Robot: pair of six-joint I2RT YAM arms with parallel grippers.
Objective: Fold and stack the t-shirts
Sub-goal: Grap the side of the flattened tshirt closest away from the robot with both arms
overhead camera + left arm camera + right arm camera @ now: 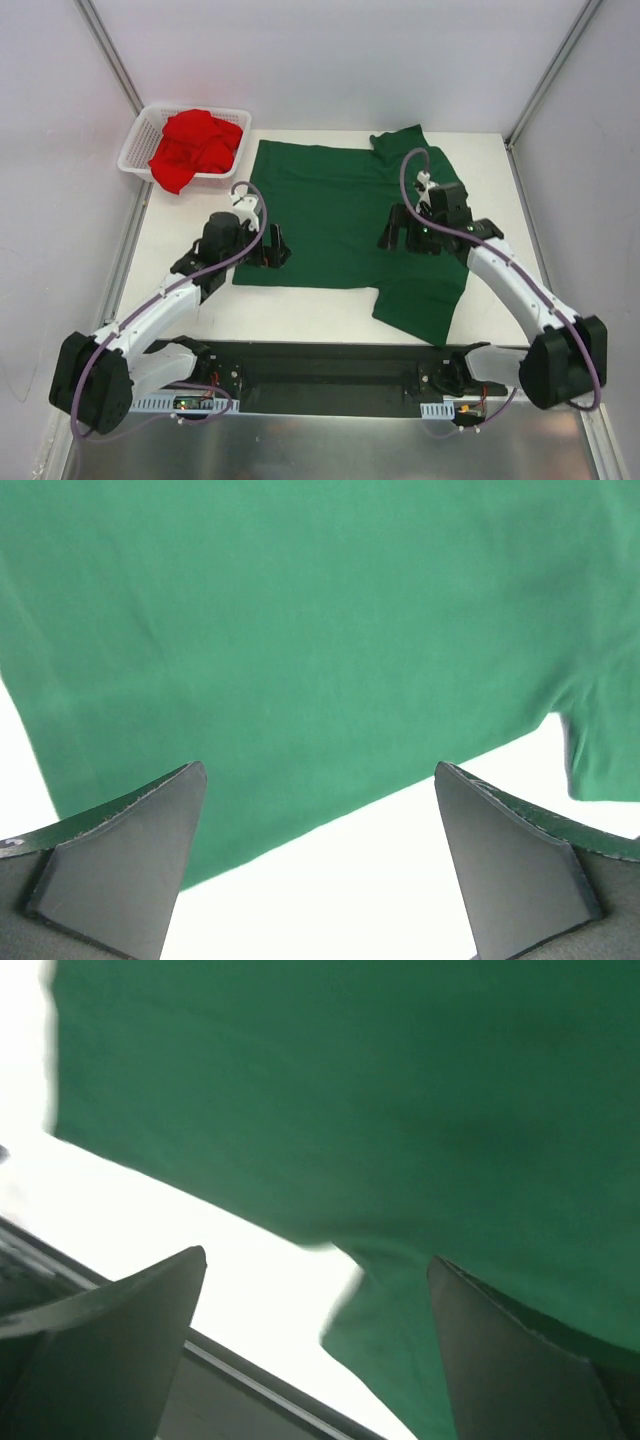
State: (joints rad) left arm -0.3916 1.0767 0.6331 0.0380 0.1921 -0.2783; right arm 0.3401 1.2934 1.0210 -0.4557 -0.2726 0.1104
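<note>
The dark green t-shirt [340, 215] lies spread flat across the middle of the white table, one sleeve at the back right and one hanging toward the front right. The red t-shirt [195, 147] sits crumpled in the white basket at the back left. My left gripper [272, 247] hovers open over the green shirt's near-left corner; its view shows the green t-shirt [300, 630] with its hem running between my spread fingers [150, 850]. My right gripper [398, 232] is open above the shirt's right half, where the green t-shirt [380, 1090] and its sleeve edge show.
A white mesh basket [135, 150] stands at the table's back left corner. White walls with metal posts enclose the table on three sides. A black rail [320, 365] carrying the arm bases runs along the near edge.
</note>
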